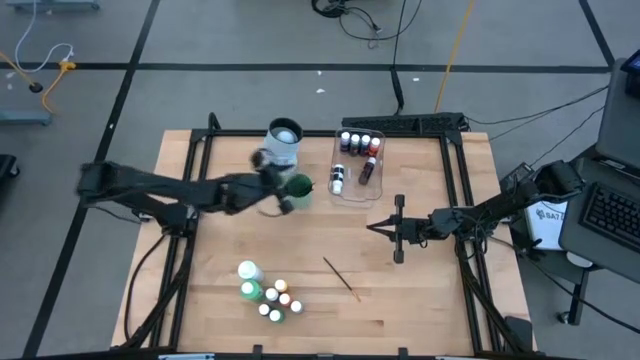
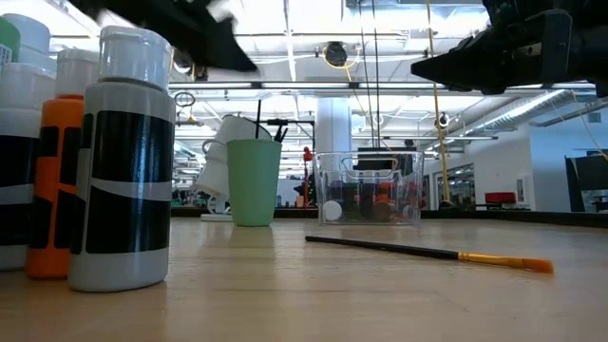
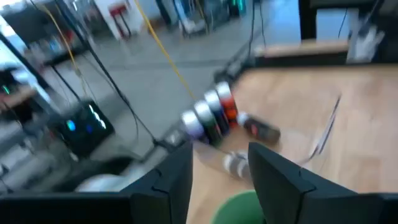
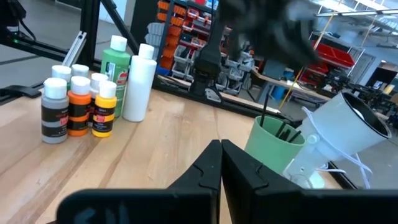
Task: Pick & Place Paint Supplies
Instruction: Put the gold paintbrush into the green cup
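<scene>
The left gripper [image 1: 283,195] hangs over the green cup [image 1: 298,189], which stands just beside the pale-blue jug [image 1: 283,144] on the jug's near side; its fingers [image 3: 173,180] stand apart with a clear gap between them and nothing held, the cup's rim showing just beneath them in the left wrist view. Dark brush handles [image 4: 272,118] stick up out of the cup. Nearer the front edge than the cup, and a little to its left, stands a cluster of small paint bottles [image 1: 274,299] with white caps, along with a larger white bottle [image 1: 247,270] and a larger green bottle [image 1: 250,290]. To the right of the cup, the clear plastic tub [image 1: 357,193] holds a row of small bottles [image 1: 359,143] along its far wall and two more lying loose on its floor. A single brush [image 1: 340,276] with a dark handle and orange tip lies flat on the wooden table [image 1: 430,300], right of the bottle cluster and nearer the front than the cup. Farthest right of the cup, the right gripper [image 1: 373,228] waits above the table with its fingers pressed together, empty.
</scene>
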